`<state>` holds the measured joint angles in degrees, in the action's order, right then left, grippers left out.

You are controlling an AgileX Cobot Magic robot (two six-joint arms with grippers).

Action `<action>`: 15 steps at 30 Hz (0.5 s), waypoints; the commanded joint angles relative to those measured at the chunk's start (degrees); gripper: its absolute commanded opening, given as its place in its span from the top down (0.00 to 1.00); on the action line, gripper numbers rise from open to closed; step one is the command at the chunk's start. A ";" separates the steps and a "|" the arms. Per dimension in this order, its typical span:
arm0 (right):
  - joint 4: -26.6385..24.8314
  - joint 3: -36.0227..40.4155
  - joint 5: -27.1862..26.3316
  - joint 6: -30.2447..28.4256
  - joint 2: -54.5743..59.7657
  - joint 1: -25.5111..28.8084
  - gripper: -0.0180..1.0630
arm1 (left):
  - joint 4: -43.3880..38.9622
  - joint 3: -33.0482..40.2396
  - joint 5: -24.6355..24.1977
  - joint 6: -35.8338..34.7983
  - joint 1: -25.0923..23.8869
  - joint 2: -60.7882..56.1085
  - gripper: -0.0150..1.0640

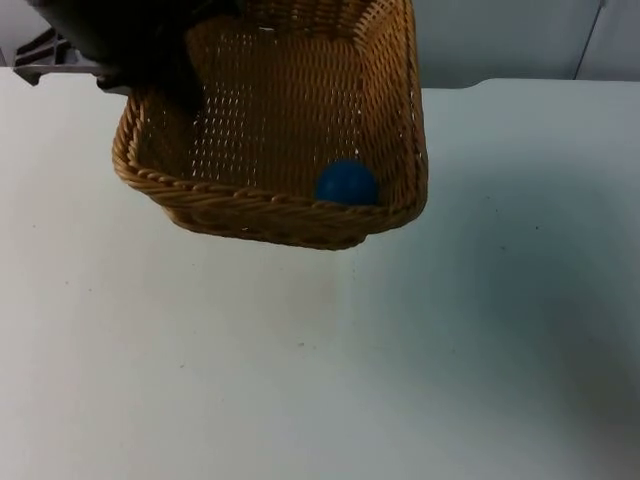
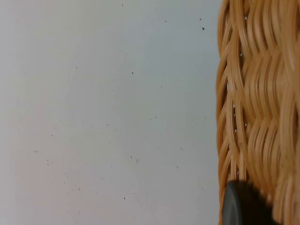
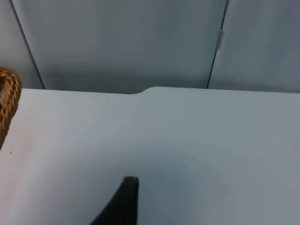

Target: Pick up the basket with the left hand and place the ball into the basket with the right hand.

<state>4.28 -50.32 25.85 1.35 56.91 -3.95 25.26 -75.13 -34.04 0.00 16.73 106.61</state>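
The woven wicker basket [image 1: 290,110] hangs tilted above the white table, casting a soft shadow below it. A blue ball [image 1: 347,183] lies inside it, against the near wall by the right corner. My left gripper [image 1: 183,92] comes in from the upper left and is shut on the basket's left rim. In the left wrist view its black fingertip [image 2: 241,206] presses against the basket's weave [image 2: 262,93]. My right gripper [image 3: 123,200] waits above the table, apart from the basket, and a bit of the basket's rim [image 3: 7,101] shows in its view.
The grey partition wall [image 3: 140,42] stands behind the table's far edge [image 3: 140,91]. Bare white table top [image 1: 330,360] stretches in front of and to the right of the basket.
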 commanded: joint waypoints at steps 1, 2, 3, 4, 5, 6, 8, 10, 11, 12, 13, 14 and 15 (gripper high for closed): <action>0.39 0.36 0.04 0.25 -0.45 0.16 0.05 | 2.30 -0.13 2.35 -0.57 -0.07 0.93 0.99; 0.84 0.36 0.29 0.25 -0.45 0.16 0.05 | 3.34 -0.13 3.01 -0.57 -0.07 1.96 0.99; 1.01 0.36 0.44 0.25 -0.45 0.16 0.05 | 3.96 -0.13 3.84 -0.57 -0.07 2.86 0.99; 1.01 0.36 0.44 0.25 -0.45 0.16 0.05 | 3.96 -0.13 3.84 -0.57 -0.07 2.86 0.99; 0.98 0.36 0.71 0.25 -0.45 0.16 0.05 | 4.21 -0.13 5.06 -0.45 -0.07 4.52 0.99; 0.98 0.36 0.95 0.25 -0.45 0.16 0.05 | 4.39 -0.13 5.49 -0.45 -0.07 5.05 0.99; 0.98 0.36 1.32 0.25 -0.34 0.16 0.05 | 5.44 -0.13 6.90 -0.45 -0.07 7.18 0.99; 0.98 0.36 2.09 0.25 -0.05 0.16 0.05 | 6.18 -0.13 7.74 -0.45 -0.07 8.52 0.99; 0.98 0.36 2.42 0.25 0.06 0.16 0.05 | 6.35 -0.13 8.12 -0.45 -0.07 8.94 0.99; 0.98 0.36 2.61 0.25 0.06 0.16 0.05 | 6.73 -0.13 9.09 -0.37 -0.07 10.02 0.99; 0.98 0.36 2.74 0.25 0.06 0.16 0.05 | 7.14 -0.13 9.54 0.00 -0.07 10.71 0.99; 0.98 0.36 2.87 0.25 0.06 0.16 0.05 | 8.01 -0.13 9.96 1.49 -0.07 11.42 0.99; 0.98 0.36 3.02 0.14 0.06 0.16 0.05 | 9.21 -0.13 10.18 3.30 -0.07 11.98 0.99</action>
<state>4.64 -50.32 28.65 1.45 56.91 -3.95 31.08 -75.13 -25.88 0.78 16.73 118.03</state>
